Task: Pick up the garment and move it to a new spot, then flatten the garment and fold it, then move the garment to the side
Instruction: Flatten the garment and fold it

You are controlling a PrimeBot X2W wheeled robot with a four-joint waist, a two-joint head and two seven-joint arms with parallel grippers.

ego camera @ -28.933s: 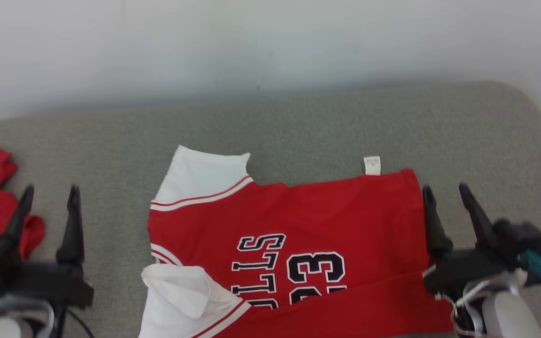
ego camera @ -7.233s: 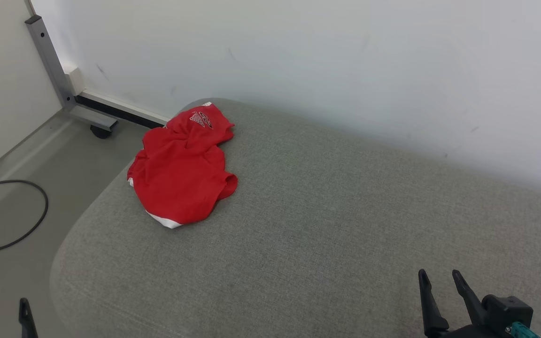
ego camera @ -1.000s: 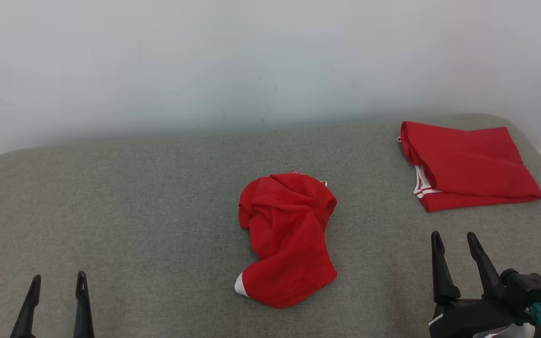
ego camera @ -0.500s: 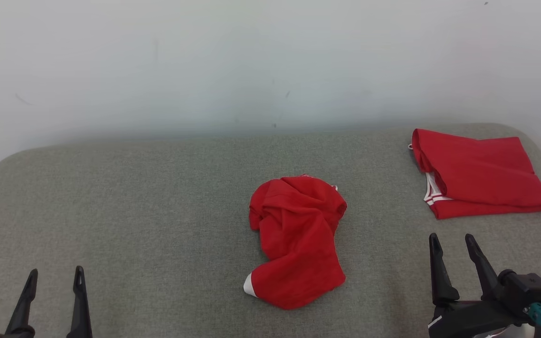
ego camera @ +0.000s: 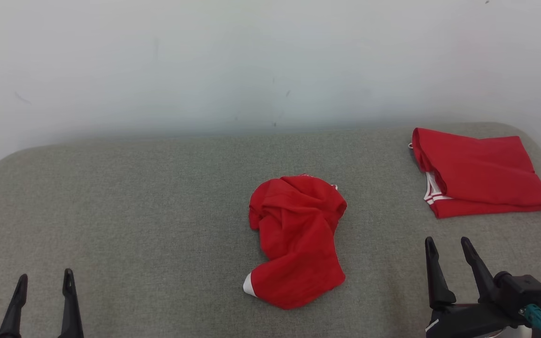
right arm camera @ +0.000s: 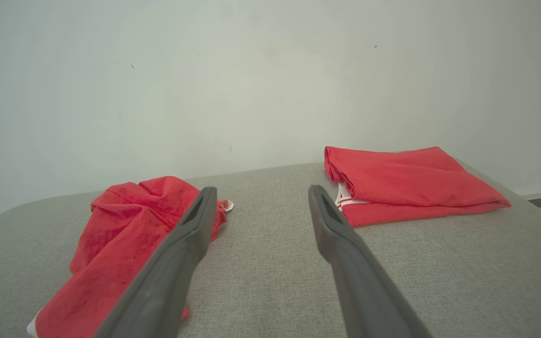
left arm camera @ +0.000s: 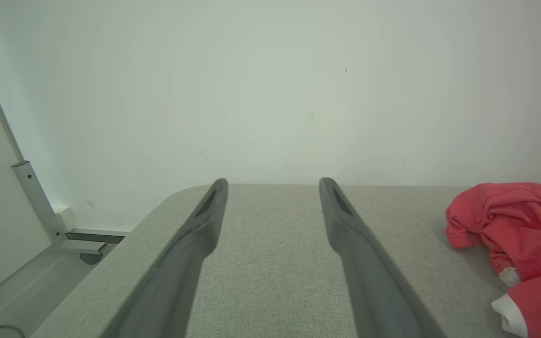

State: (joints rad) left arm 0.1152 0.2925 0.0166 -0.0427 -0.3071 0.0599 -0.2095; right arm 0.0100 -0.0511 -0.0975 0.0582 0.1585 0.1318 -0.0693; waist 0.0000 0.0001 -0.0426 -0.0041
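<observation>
A crumpled red garment (ego camera: 298, 239) lies in the middle of the grey padded table (ego camera: 134, 202), touched by neither arm. In the head view the left jaws stand spread at the lower left, well apart from it. The right jaws stand spread at the lower right, near a folded red shirt (ego camera: 479, 171) at the table's far right corner. The left wrist view adds a metal post (left arm camera: 40, 206) and a wheel (left arm camera: 91, 258) on the floor beside the wall. The right wrist view sets garment and folded shirt on either side of its jaws.
</observation>
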